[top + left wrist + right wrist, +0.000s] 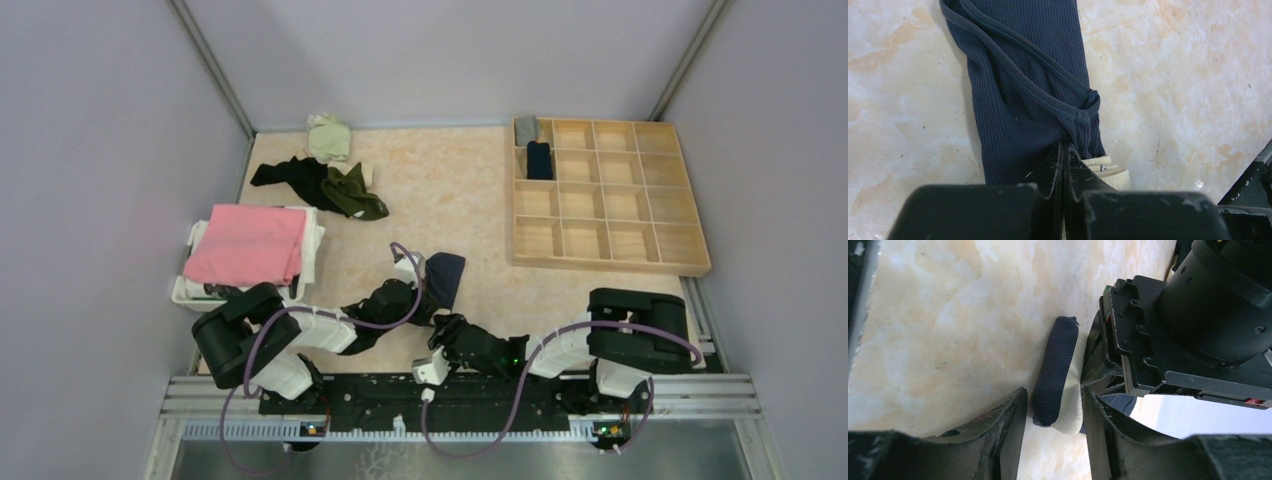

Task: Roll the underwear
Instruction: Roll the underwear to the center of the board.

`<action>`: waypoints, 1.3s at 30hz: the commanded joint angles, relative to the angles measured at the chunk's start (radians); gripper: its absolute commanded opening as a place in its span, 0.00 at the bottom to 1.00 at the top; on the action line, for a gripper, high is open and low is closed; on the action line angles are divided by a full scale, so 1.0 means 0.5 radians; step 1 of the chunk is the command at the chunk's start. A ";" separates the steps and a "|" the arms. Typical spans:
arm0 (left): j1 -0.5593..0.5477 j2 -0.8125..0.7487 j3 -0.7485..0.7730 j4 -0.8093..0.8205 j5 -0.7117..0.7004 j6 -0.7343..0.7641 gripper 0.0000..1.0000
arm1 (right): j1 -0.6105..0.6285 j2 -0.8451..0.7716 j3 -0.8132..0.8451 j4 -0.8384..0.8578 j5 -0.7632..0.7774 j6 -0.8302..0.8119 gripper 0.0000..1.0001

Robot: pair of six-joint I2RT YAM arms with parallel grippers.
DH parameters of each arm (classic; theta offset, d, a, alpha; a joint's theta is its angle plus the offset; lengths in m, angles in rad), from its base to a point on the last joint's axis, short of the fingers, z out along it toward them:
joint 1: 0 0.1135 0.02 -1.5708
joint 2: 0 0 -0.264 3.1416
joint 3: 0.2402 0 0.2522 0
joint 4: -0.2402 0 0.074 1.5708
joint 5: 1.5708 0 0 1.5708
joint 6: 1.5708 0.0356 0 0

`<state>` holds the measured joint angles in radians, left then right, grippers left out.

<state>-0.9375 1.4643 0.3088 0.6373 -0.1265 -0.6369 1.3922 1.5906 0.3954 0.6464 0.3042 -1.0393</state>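
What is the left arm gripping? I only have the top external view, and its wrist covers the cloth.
Observer: The left jaws are shut on the navy underwear, pinching beside the beige waistband.
Operator: And the right arm?
Observer: The right jaws straddle a rolled end of that garment; whether they press it, I cannot tell.
Operator: Rolled how far?
Observer: Only that end; the rest stretches unrolled across the table.

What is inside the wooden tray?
In the tray: a grey roll in the far-left corner cell, a navy roll in the cell nearer; other cells show bare wood. Under the rolls: hidden.
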 commanded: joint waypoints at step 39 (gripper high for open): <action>0.003 -0.992 -0.036 -0.775 0.275 0.190 0.00 | -0.183 -0.418 -0.058 -0.430 -0.644 1.520 0.00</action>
<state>-0.9375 0.9474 0.3107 0.1680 -0.1081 -0.5800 1.3186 1.4029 0.3866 0.4671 0.1200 -0.4068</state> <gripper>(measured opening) 0.005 0.060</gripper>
